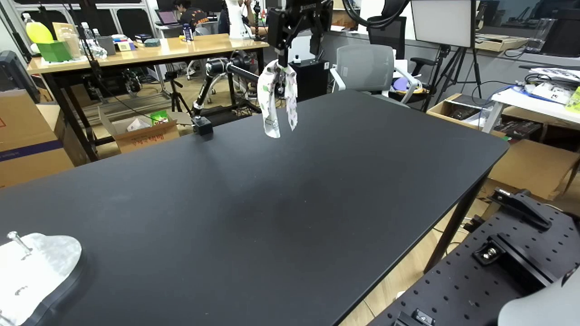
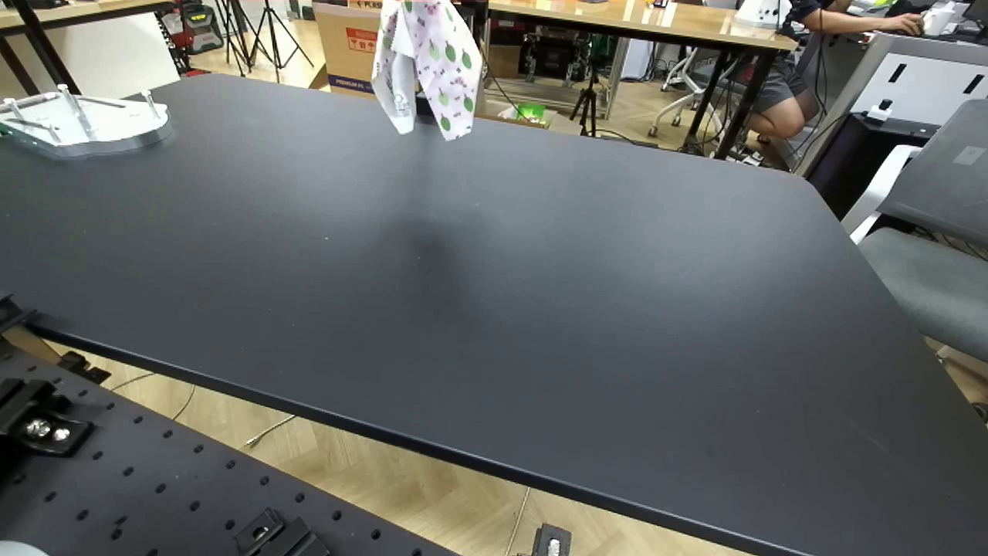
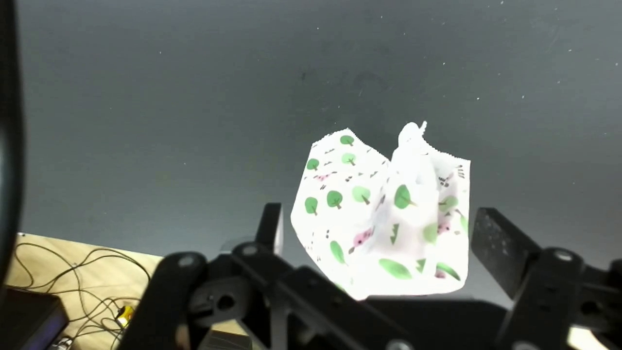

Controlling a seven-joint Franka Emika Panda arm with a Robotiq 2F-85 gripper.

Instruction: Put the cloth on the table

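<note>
I have the end effector (image 3: 380, 221) spread wide, jaws left and right of the tree-print cloth (image 2: 444, 66), which is in mid-air over the table (image 2: 540, 309). A fold snagging on a jaw could make it land bunched.

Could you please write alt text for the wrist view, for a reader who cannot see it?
A white cloth printed with green trees and pink figures appears between the open jaws of the black tool, against a dark tabletop. At lower left, dark cables lie on a pale floor.
</note>
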